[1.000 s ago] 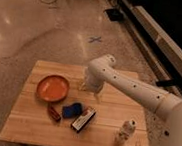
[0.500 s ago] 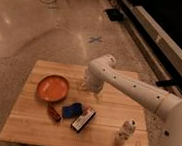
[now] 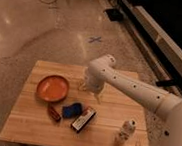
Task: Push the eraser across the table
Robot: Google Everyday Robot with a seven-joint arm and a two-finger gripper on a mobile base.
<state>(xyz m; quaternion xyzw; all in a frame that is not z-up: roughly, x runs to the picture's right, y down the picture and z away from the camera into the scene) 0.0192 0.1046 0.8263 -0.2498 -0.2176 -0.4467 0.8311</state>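
The eraser lies flat on the bench, nearer the camera than the end effector and apart from it. The end effector hangs low over the bench's middle, holding nothing; it is open. A blue object sits beside the eraser, touching the eraser's left side. Left of the end effector is an orange plate, with a red-brown block below that. A small bottle stands to its lower right. The floor is polished and carries a blue cross.
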